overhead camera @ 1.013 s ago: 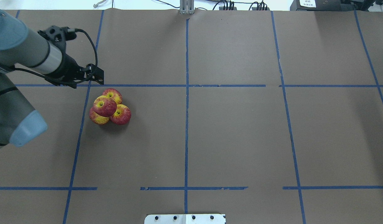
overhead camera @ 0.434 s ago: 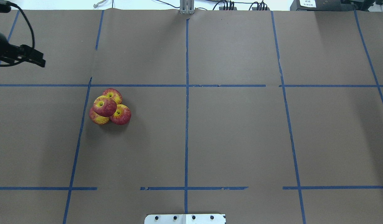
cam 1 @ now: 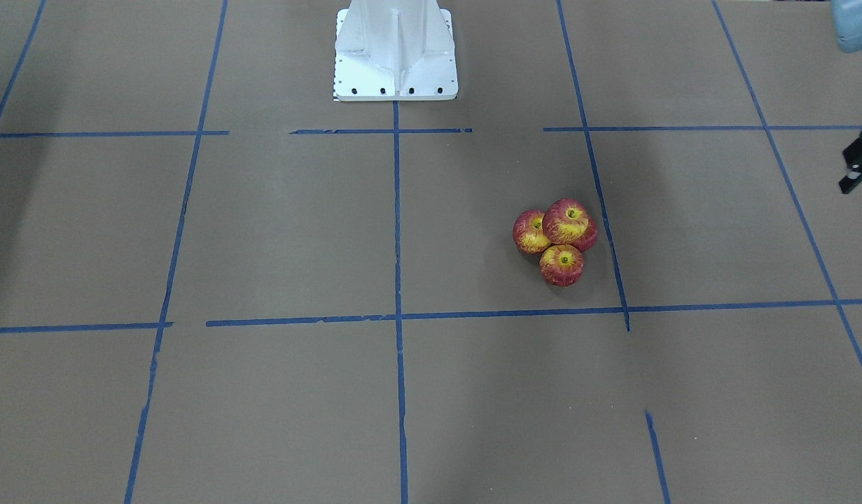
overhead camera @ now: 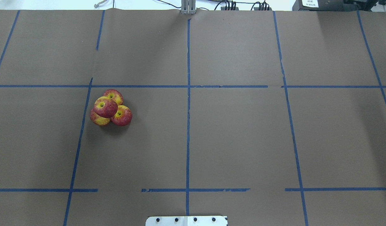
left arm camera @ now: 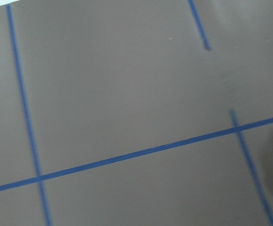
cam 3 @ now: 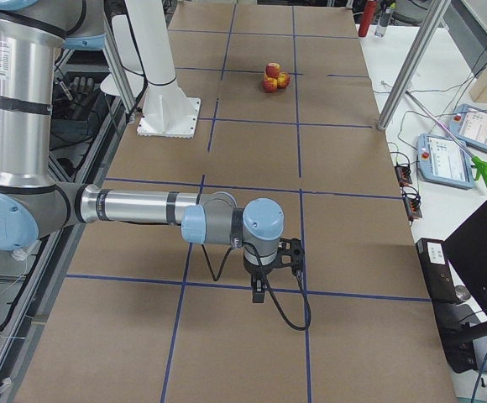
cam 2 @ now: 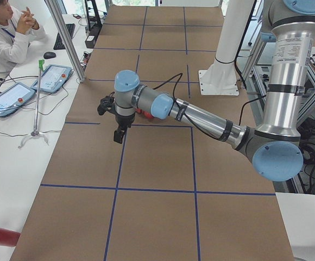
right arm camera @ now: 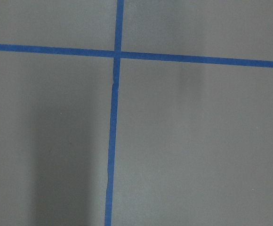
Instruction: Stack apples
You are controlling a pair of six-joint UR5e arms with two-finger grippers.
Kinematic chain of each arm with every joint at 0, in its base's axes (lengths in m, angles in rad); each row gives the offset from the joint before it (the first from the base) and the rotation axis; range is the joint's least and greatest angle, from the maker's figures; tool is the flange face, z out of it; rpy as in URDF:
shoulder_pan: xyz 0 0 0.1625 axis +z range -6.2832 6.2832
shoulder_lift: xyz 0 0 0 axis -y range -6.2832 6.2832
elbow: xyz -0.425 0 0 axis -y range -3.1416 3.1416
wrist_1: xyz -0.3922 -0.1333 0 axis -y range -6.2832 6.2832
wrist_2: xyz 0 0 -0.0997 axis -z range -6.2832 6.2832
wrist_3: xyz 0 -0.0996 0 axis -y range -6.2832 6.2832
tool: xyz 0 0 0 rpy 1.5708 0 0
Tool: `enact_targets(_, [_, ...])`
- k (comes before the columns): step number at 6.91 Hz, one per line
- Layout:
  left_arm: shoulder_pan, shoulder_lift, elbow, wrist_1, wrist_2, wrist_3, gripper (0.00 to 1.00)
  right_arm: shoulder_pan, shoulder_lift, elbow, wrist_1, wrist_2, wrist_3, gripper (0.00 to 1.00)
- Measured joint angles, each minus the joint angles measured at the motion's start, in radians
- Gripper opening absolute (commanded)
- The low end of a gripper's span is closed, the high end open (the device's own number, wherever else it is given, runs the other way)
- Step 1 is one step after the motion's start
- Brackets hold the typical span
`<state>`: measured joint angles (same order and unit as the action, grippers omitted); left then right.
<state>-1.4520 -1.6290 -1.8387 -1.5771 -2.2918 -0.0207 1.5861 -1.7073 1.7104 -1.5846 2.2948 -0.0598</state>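
1. The apples (overhead camera: pixel 110 110) sit in the left half of the tabletop (overhead camera: pixel 243 141), midway between the robot's edge and the far edge. Three touch each other and one lies on top.
2. The left gripper (cam 2: pixel 118 136) hangs toward the left edge; it is open.
3. The right gripper (cam 3: pixel 259 292) hangs toward the right edge; it is open too.

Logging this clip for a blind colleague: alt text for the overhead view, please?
Four red-and-yellow apples sit stacked, one atop three, left of centre on a brown table gridded with blue tape.
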Motion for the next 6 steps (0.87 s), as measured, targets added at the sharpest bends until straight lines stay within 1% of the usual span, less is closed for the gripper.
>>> enact_targets(1, [-0.045,0.011,0.056,0.023,-0.007,0.078,1.0,0.0,0.0,0.0,0.0,0.0,0.0,1.0])
enact_targets(2, [-0.071,0.024,0.074,0.057,-0.01,0.111,1.0,0.0,0.0,0.0,0.0,0.0,0.001,1.0])
enact_targets(4, [-0.11,0.099,0.071,0.138,-0.021,0.261,1.0,0.0,0.0,0.0,0.0,0.0,0.0,1.0])
enact_targets(6, [-0.119,0.136,0.103,0.133,-0.041,0.338,1.0,0.0,0.0,0.0,0.0,0.0,0.001,1.0])
